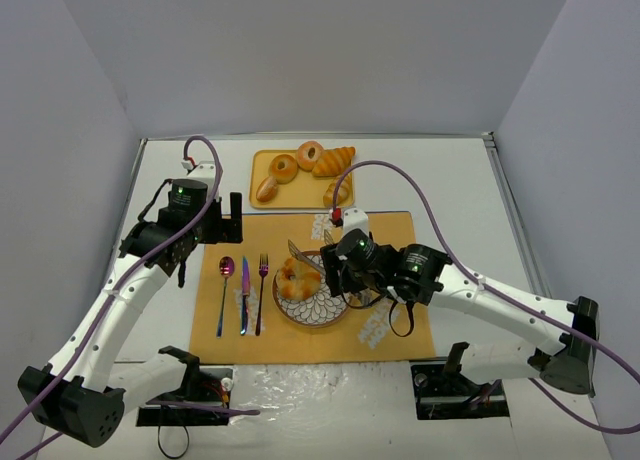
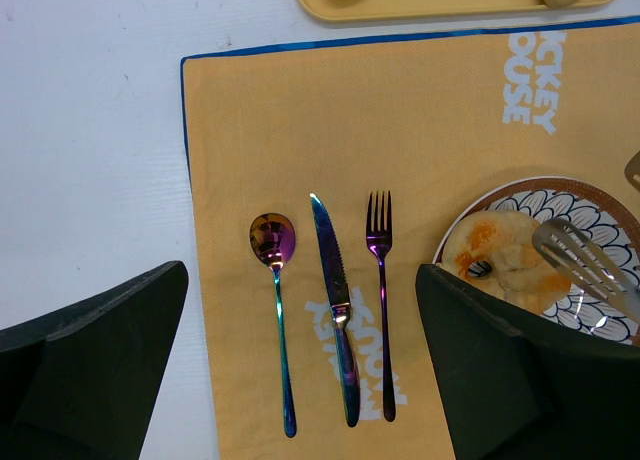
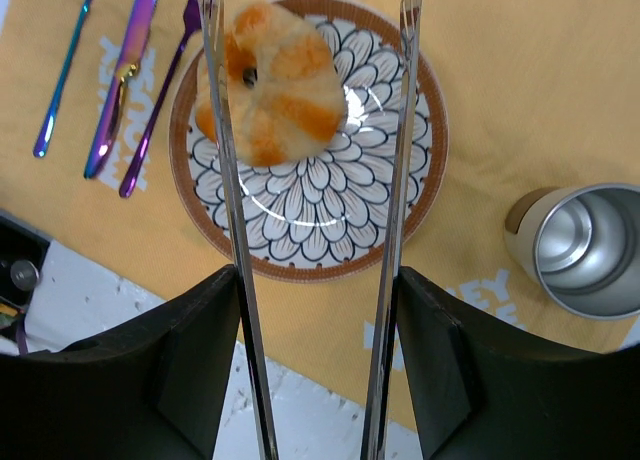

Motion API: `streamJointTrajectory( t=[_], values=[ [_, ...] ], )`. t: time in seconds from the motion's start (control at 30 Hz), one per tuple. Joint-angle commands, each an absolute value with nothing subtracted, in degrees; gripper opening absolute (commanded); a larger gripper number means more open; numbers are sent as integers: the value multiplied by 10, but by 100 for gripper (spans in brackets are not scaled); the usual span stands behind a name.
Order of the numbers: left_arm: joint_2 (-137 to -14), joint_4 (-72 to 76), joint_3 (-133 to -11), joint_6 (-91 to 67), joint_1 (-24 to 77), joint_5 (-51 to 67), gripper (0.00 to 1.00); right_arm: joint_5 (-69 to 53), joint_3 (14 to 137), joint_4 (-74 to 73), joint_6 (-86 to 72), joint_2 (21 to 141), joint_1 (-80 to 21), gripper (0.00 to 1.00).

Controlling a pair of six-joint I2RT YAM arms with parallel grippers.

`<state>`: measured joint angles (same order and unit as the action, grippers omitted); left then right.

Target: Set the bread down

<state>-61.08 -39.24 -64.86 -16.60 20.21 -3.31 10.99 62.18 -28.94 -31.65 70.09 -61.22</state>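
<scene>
A round orange-and-cream bread roll (image 3: 270, 85) lies on the left part of the flower-patterned plate (image 3: 330, 210); it also shows in the top view (image 1: 297, 280) and the left wrist view (image 2: 500, 255). My right gripper (image 3: 318, 280) is shut on metal tongs (image 3: 225, 180). The tong arms are spread wide on either side of the roll, and their tips are out of the right wrist view. My left gripper (image 2: 300, 280) is open and empty, above the cutlery on the left of the orange placemat (image 1: 390, 230).
A yellow tray (image 1: 262, 170) at the back holds several more breads, among them a croissant (image 1: 335, 160). A spoon (image 2: 272, 240), knife (image 2: 332, 280) and fork (image 2: 380, 270) lie left of the plate. A metal cup (image 3: 585, 250) stands right of the plate.
</scene>
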Motion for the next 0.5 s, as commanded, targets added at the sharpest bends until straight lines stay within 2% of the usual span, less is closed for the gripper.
streamJointTrajectory(
  t=[0.0,0.23,0.47],
  values=[
    [-607,-377,-659,-163,205,-44,96,178,678,-278,-305,722,-589,57],
    [-606,-377,-659,-164,205,-42,96,211,723,-253,-278,781,-483,56],
    [-606,-376,-659,-164,205,-37,96,207,792,-219,-252,866,-419,56]
  ],
)
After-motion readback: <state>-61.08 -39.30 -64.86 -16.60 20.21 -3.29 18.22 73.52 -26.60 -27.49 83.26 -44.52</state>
